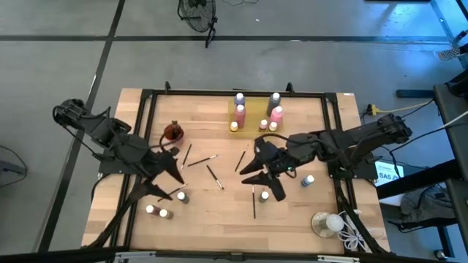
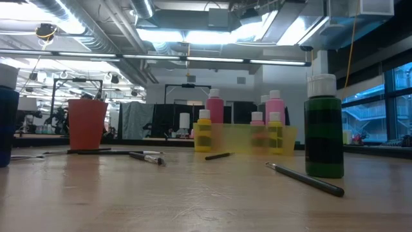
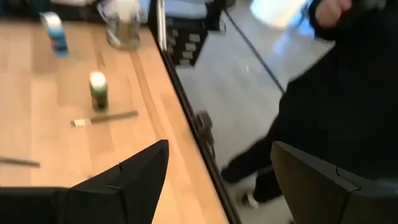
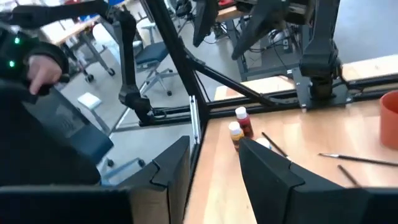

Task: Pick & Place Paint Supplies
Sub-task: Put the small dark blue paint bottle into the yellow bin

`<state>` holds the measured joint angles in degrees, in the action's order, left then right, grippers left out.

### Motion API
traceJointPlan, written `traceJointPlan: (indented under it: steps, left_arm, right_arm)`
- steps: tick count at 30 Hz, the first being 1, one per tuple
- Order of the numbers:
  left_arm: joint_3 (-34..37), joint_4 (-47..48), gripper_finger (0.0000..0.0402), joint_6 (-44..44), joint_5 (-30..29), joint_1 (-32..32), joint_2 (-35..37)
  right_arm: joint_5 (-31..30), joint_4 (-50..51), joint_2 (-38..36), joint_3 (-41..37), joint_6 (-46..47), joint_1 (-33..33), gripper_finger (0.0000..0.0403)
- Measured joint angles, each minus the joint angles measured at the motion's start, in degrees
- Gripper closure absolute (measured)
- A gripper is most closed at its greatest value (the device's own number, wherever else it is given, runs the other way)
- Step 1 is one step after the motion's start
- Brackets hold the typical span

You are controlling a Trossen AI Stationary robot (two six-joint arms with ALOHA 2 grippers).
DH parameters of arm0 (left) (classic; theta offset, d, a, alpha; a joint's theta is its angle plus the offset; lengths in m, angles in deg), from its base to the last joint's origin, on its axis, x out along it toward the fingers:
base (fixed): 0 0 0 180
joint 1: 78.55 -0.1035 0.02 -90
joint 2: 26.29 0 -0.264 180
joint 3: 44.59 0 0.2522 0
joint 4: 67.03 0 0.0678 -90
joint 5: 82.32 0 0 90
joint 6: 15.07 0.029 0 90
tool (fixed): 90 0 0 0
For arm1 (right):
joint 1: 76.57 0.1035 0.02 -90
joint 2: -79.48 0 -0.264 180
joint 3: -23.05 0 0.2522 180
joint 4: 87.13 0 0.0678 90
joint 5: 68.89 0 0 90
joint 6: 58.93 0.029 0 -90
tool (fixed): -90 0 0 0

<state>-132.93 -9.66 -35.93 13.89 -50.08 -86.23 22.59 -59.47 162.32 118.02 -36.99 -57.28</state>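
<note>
Green bottle (image 2: pixel 324 127) stands nearest; left gripper (image 1: pixel 170 174) empty, fingers apart, should centre over a brush (image 1: pixel 201 160) before closing.

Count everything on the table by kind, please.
Paint bottles: 12
Paintbrushes: 6 clearly visible
Red cup: 1
Yellow tray: 1
Clear dish: 1
Total: 21

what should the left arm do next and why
Probably lower the left gripper onto the white-capped bottle just beside it. Its fingers stand open with nothing between them, and that bottle sits loose on the table, far from the yellow tray holding other bottles.
</note>
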Motion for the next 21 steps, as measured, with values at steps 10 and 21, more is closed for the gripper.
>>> traceJointPlan:
  steps: [10, 21]
  left_arm:
    - [-0.01, 5.58, 0.0123, -5.47, -1.35, 5.58, -0.16]
    - [7.62, 25.13, 0.0123, -0.86, -18.7, 9.0, -0.47]
  right_arm:
    - [0.0, -5.25, 5.12, 0.0, 9.45, 1.2, 0.0263]
    - [-2.91, -13.6, 6.04, 0.0, 11.12, 3.83, 0.0263]
